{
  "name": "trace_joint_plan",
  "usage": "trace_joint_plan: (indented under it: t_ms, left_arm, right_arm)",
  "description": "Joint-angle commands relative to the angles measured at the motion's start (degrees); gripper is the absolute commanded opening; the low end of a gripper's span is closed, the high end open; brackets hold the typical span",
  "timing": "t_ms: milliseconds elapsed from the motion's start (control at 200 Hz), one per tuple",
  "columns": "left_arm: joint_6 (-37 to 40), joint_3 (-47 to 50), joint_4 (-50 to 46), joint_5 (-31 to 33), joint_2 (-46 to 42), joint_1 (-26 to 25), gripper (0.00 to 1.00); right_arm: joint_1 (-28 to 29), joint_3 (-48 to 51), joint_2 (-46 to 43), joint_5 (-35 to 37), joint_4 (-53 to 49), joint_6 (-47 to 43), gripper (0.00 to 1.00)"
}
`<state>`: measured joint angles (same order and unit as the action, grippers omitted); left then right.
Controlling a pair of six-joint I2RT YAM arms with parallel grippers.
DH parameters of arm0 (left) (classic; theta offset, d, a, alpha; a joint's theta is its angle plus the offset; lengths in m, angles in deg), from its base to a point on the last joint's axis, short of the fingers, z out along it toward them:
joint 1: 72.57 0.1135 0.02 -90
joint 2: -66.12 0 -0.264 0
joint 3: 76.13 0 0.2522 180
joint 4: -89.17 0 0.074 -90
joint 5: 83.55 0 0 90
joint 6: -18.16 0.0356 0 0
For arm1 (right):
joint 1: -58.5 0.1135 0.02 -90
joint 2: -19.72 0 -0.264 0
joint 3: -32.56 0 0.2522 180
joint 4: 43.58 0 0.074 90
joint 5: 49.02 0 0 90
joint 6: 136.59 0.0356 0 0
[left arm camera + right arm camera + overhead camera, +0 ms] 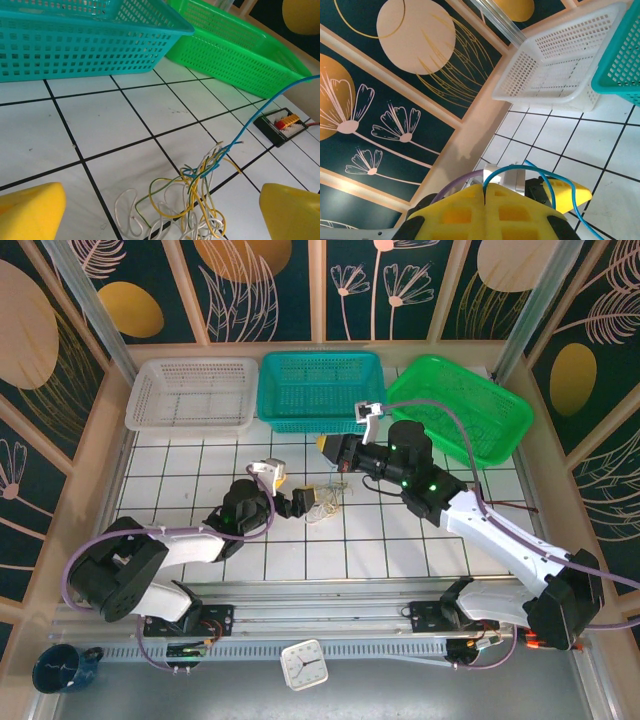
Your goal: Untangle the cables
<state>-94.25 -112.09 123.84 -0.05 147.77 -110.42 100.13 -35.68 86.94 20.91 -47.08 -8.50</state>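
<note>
The cables lie in a small tangle of white, yellow, green-yellow and blue wires on the tiled table, just right of my left gripper. In the left wrist view the tangle rests on the tiles between the wide-apart yellow fingertips of my open left gripper, which holds nothing. A blue cable rises out of the tangle up to the right. My right gripper hovers above and behind the tangle. Its yellow fingers are shut on the blue cable, which arcs out of the seam between them.
Three baskets line the back of the table: white, teal and green. A small black connector block lies on the tiles to the right of the tangle. A clock and a blue mug sit by the near rail.
</note>
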Motion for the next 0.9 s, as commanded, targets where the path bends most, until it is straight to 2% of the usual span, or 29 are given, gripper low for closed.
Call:
trace_joint_plan:
  t_ms: [0, 250, 530, 731, 896]
  left_arm:
    - [2.7, -2.7, -0.4, -3.0, 0.9, -0.2, 0.98]
    - [2.9, -6.8, 0.8, -9.0, 5.9, -0.2, 0.96]
    - [0.9, -11.3, 2.7, -11.1, 12.2, -0.3, 0.89]
    - [-0.6, -12.6, 4.5, -9.4, 15.6, -0.4, 0.79]
    - [-1.1, -10.7, 6.3, -8.5, 17.8, -0.4, 0.61]
  right_arm:
    - [0.7, -0.6, -1.2, -1.2, 2.0, -0.3, 0.0]
    - [2.1, -0.9, -1.0, -0.8, 2.4, -0.1, 0.0]
    - [4.8, -3.5, 0.2, -0.8, 2.7, 0.0, 0.0]
    - [5.2, -6.4, -0.1, -1.6, 3.1, 0.7, 0.0]
    - [4.1, -11.8, 0.2, -1.1, 0.8, -0.9, 0.0]
